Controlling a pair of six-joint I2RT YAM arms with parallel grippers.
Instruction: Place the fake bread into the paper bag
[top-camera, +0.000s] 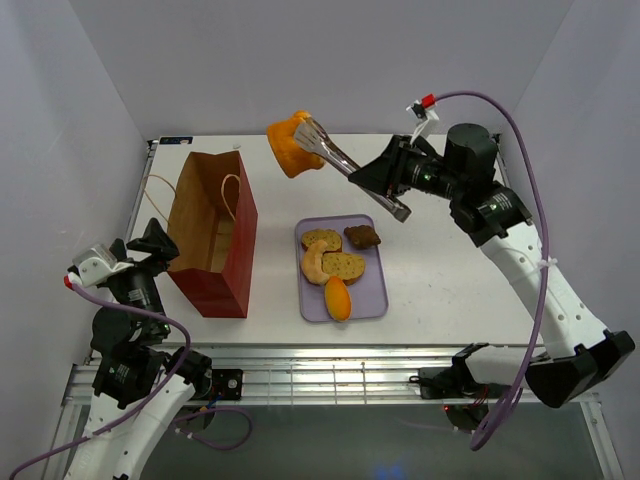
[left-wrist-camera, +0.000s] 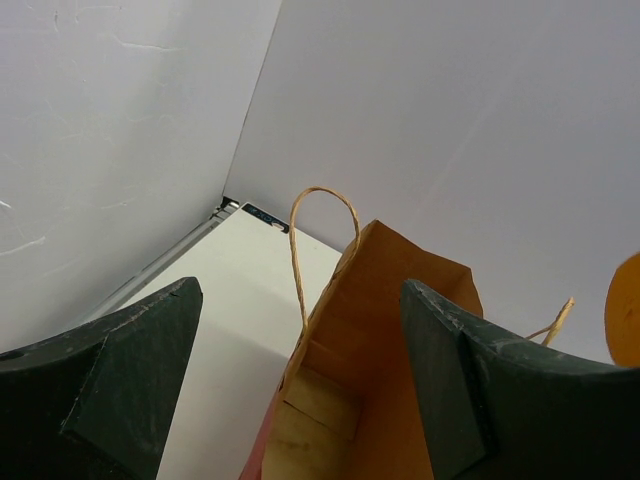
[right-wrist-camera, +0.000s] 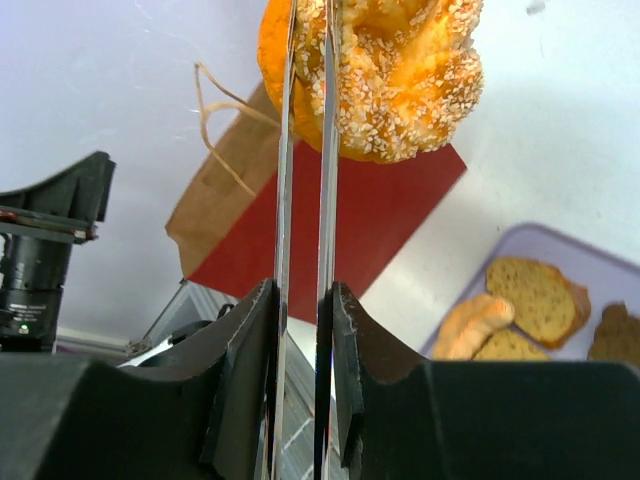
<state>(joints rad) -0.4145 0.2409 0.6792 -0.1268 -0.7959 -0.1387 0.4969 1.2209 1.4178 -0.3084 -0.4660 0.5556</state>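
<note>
As tongs (top-camera: 350, 165) pinch it, bun (top-camera: 292, 145): raised, just right of paper bag (top-camera: 212, 235) mouth.
Right gripper (right-wrist-camera: 302, 300): clenched on tongs.
Left gripper (left-wrist-camera: 300, 300): released.

Paper bag (top-camera: 225, 262): reddish-brown outside, tan inside; cord handles (left-wrist-camera: 294, 250) pale tan. Sesame bun (top-camera: 290, 147): golden-orange, speckled w/ cream seeds. Tongs (top-camera: 355, 170): shiny silver. Tray (top-camera: 373, 300): lavender. Slices (top-camera: 322, 240): tan crumb w/ dark flecks, brown crust. Crescent roll (top-camera: 314, 266): pale beige. Orange piece (top-camera: 338, 297): plain orange. Dark chunk (top-camera: 362, 236): deep brown. Tabletop (top-camera: 450, 280): white. Right hand (right-wrist-camera: 300, 300): black. Cable (top-camera: 465, 95): purple.
</note>
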